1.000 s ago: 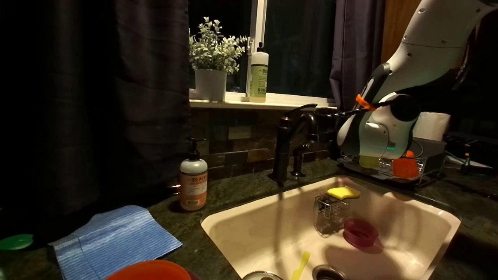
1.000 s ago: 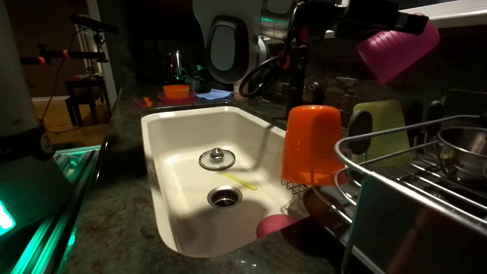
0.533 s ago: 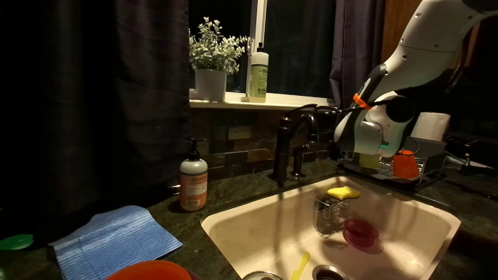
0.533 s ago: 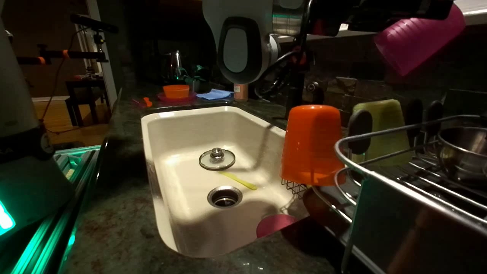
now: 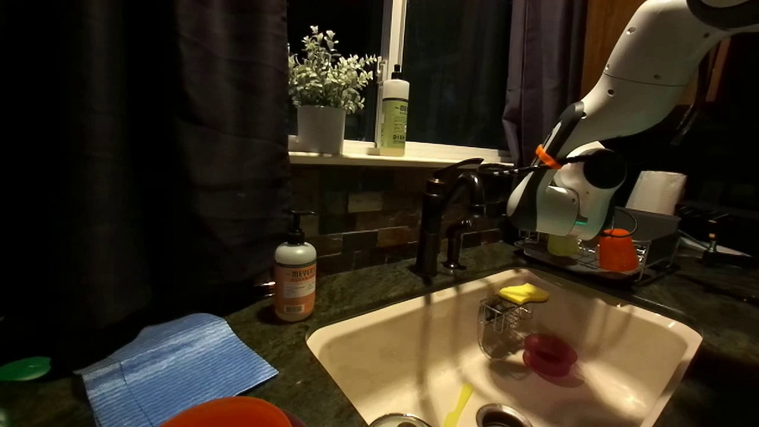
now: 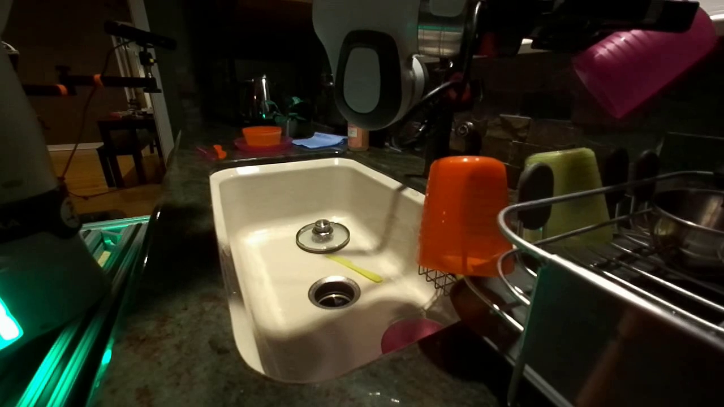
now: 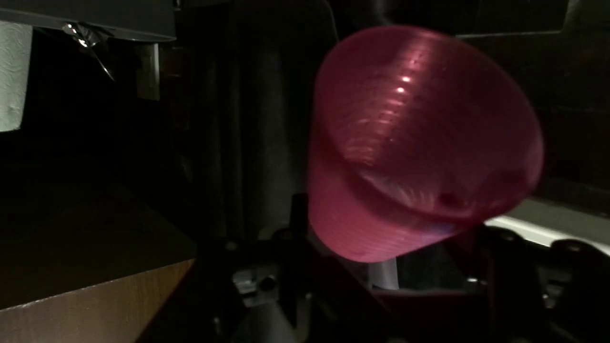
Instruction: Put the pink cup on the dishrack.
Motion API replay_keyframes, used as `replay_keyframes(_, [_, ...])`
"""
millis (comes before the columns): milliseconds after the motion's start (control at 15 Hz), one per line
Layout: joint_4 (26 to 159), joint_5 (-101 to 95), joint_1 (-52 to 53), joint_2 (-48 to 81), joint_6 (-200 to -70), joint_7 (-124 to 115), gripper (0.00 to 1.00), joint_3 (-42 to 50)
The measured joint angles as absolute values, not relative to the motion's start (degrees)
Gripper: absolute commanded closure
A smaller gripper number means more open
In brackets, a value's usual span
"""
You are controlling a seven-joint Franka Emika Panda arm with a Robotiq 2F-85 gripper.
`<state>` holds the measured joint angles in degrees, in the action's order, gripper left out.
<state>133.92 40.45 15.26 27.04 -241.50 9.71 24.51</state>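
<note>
The fingers (image 7: pixel 299 214) pinch the pink cup (image 6: pixel 645 65) between them, one at either side of it, and hold it tilted in the air; the wrist view looks into its open mouth. From left to right in an exterior view, the robot's base (image 6: pixel 28 164) comes first, pale with a black band. Next runs the dark, mottled table (image 6: pixel 164 322). At its far end an orange bowl (image 6: pixel 262 134) sits on a pink plate (image 6: pixel 243 145), a blue cloth (image 6: pixel 320 140) lies near them, and a soap bottle (image 6: pixel 357 137) stands just beside the cloth, its top hidden behind the arm (image 6: pixel 365 79). The cream sink (image 6: pixel 283 189) is set into the table; in it lie a glass lid (image 6: pixel 323 236) and, close by, a slim yellow-green utensil (image 6: pixel 359 269), with the round drain (image 6: pixel 334 293) nearer the camera. A pink dish (image 6: pixel 408 334) shows in the sink in both exterior views, here partly cut off by the table's edge at the near right corner. Farther right, an orange cup (image 6: pixel 466 215) and, behind it, a pale green cup (image 6: pixel 574 198) stand upside down in the dishrack (image 6: pixel 611 288), a low frame of thin bars. A steel vessel (image 6: pixel 693 229) stands in the dishrack too, at the right edge of the view. The pink cup is at the upper right, higher than the steel vessel and apart from the bars; whether it is directly over the dishrack cannot be told.
</note>
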Motion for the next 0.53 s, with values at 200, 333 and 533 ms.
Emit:
replay_keyframes(200, [131.94,40.45,9.58,27.13,-241.50,11.66,0.57,19.23])
replay_keyframes(333, [130.88,40.45,7.17,27.28,-241.50,12.63,0.57,17.12])
replay_keyframes(533, [129.71,40.45,5.07,27.72,-241.50,13.69,0.57,15.25])
